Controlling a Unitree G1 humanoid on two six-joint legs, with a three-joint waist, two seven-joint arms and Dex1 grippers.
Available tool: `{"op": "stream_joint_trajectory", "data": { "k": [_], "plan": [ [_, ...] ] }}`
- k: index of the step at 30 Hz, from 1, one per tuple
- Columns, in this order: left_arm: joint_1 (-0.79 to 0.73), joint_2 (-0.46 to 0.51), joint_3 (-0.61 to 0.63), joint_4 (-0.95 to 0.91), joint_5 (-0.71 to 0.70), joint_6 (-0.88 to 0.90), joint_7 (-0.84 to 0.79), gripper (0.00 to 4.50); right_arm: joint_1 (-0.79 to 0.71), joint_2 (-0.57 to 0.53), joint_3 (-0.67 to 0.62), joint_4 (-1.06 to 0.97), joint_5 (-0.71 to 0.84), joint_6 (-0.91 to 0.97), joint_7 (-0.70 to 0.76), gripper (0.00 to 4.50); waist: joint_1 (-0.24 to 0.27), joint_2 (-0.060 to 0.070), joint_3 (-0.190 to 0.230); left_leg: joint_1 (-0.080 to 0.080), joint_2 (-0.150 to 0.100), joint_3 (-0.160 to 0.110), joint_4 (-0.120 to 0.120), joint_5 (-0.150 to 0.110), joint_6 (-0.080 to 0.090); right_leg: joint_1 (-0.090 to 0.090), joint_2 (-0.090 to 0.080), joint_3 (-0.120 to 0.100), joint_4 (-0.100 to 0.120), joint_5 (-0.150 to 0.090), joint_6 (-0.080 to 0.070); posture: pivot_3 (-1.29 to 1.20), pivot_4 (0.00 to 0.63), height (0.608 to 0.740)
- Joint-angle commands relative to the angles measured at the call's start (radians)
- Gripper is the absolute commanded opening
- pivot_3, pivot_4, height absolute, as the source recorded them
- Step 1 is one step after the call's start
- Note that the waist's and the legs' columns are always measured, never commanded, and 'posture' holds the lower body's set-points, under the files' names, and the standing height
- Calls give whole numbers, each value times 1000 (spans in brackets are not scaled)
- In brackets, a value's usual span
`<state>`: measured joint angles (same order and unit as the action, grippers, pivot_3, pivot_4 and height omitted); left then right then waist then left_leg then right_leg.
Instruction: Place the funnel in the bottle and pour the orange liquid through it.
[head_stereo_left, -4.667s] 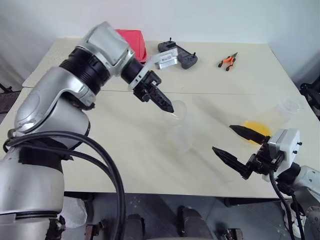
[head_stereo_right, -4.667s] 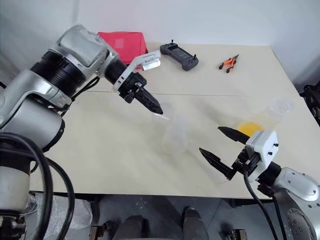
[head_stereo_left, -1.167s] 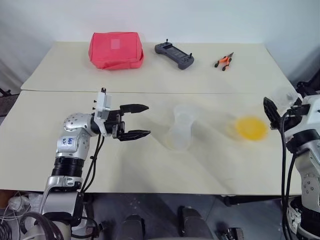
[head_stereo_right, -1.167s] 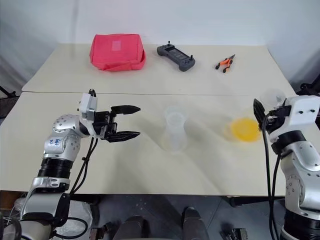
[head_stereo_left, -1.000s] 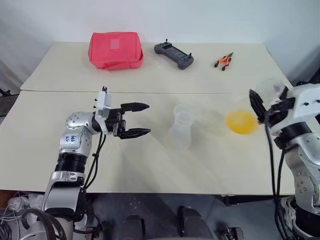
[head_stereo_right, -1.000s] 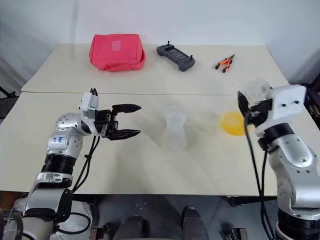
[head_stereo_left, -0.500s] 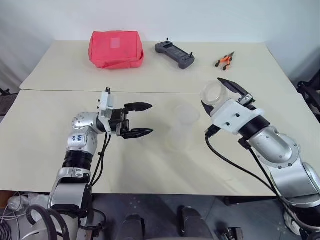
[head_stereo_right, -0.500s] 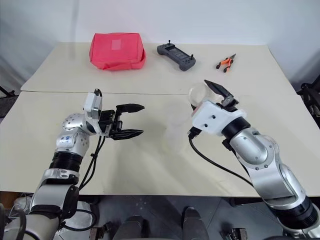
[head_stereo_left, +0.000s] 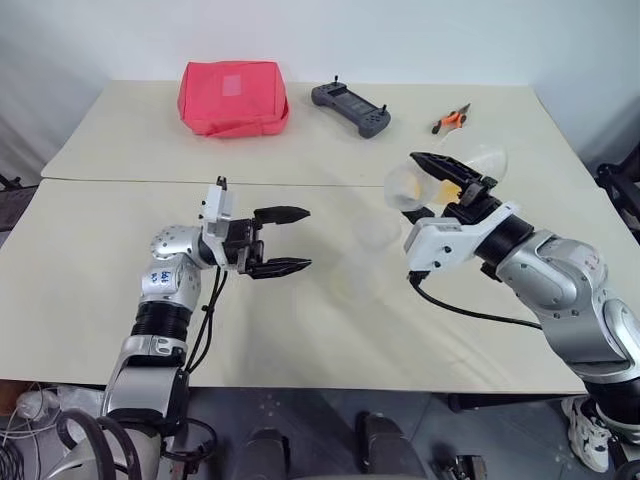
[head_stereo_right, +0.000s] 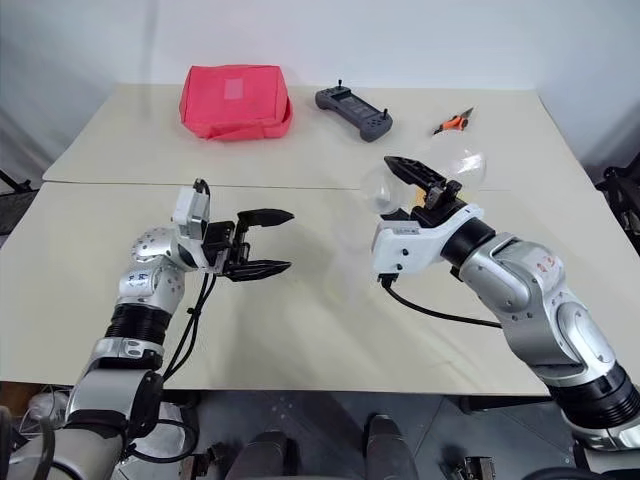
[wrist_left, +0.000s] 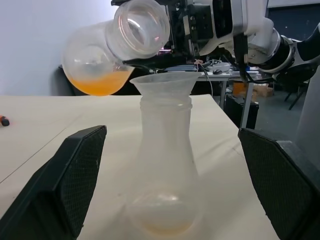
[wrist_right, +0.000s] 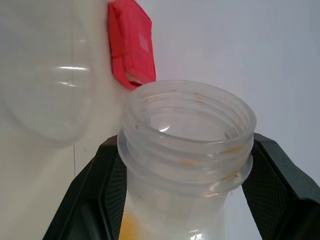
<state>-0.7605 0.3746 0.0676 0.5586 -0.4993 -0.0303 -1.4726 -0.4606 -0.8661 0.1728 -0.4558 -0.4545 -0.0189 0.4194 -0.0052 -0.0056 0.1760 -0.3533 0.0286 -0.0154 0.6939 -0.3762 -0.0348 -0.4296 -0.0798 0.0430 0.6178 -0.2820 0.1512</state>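
The bottle (wrist_left: 165, 170) stands upright mid-table with the funnel (wrist_left: 162, 85) seated in its neck and a faint orange tint at its base. My right gripper (head_stereo_left: 445, 177) is shut on the neck of a clear round container (wrist_left: 107, 45). That container is tipped on its side, its mouth just above the funnel's rim. The orange liquid (wrist_left: 97, 82) pools in the container's belly, and I see no stream. My left gripper (head_stereo_left: 305, 238) is open and level, pointing at the bottle from its left, a short gap away, with nothing between its fingers.
At the table's back lie a red pouch (head_stereo_left: 233, 97), a black controller (head_stereo_left: 350, 106) and orange-handled pliers (head_stereo_left: 452, 117). A seam (head_stereo_left: 120, 181) between two tabletops runs across behind my left arm.
My right arm carried the container from the table's right side to above the bottle and rolled it onto its side, mouth toward the funnel. The left gripper has drawn back from over the bottle to its left.
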Motion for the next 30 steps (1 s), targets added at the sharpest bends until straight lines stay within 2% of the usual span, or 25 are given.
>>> {"op": "stream_joint_trajectory", "data": {
  "k": [1, 30],
  "plan": [
    [-8, 1, 11, -34, -4, -9, 0, 4500, -31, -12, -42, -2, -39, -71, 1, 2748, 0, 0, 0, 0, 0, 0, 0, 0, 0, 0, 0, 0, 0, 0, 0, 0, 150, 740],
    [-7, -2, 12, -40, -14, 9, -11, 4500, -98, -29, -77, 148, -257, -374, -41, 2748, -3, 0, 0, 0, 0, 0, 0, 0, 0, 0, 0, 0, 0, 0, 0, 0, 150, 740]
  ]
}}
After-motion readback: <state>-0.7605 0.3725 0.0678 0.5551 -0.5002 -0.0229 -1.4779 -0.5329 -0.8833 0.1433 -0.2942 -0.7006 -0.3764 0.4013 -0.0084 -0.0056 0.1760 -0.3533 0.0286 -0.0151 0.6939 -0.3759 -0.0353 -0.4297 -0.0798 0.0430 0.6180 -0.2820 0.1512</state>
